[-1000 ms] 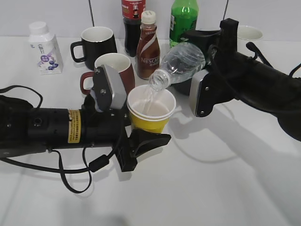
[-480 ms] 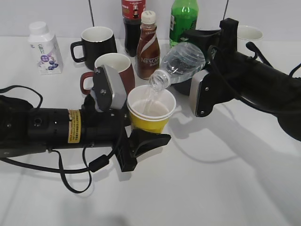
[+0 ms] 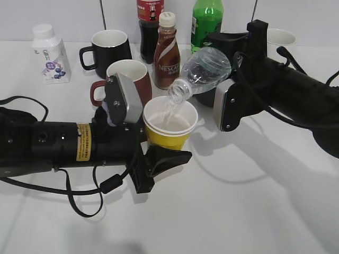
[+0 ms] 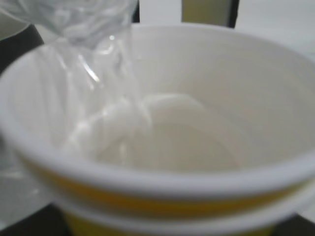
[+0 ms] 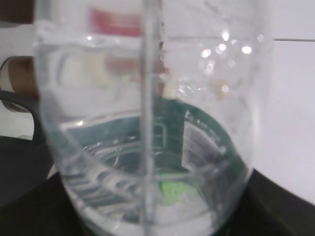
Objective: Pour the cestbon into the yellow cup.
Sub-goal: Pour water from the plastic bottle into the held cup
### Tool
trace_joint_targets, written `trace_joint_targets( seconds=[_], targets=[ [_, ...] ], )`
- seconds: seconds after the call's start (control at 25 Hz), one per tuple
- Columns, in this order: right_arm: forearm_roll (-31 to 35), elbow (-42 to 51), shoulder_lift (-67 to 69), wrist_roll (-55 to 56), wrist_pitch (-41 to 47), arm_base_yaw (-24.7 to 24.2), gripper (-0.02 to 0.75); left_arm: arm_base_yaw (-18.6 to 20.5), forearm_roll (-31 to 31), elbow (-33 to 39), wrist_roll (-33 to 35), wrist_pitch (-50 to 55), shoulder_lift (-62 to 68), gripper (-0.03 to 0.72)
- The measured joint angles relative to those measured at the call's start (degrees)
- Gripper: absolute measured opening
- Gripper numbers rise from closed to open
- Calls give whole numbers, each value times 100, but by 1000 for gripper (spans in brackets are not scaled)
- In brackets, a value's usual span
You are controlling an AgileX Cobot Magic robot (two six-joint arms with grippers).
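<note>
The yellow cup point(image 3: 168, 126) is held up above mid-table, white inside, with water in it. My left gripper point(image 3: 156, 151) is shut on it; one black finger point(image 3: 172, 157) shows at its front. The cup fills the left wrist view point(image 4: 162, 182). The cestbon point(image 3: 204, 69), clear with no cap, is tipped with its mouth point(image 3: 179, 91) over the cup rim, and water streams into the cup. My right gripper point(image 3: 225, 87) is shut on the bottle's lower part. The bottle point(image 5: 147, 128) with its dark green label fills the right wrist view with black fingers showing low on both sides.
Behind the cup stand a red mug point(image 3: 126, 78), a black mug point(image 3: 108, 48), a brown Nescafe bottle point(image 3: 167, 53), a cola bottle point(image 3: 149, 21), a green soda bottle point(image 3: 206, 21), a white milk bottle point(image 3: 48, 53) and a white mug point(image 3: 280, 39).
Nothing has visibly moved; the bottle stays tipped and water keeps running into the cup.
</note>
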Motion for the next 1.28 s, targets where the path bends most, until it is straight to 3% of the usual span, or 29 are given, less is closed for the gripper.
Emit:
trace_joint_targets(
  seconds=[0.92,1.28],
  targets=[
    [0,0,0,252,0,0,467,0,0,0,0,0,0,440],
    [-110,0,0,1854,10,0,467,0,-5,0,0,-106,0,440]
  ],
)
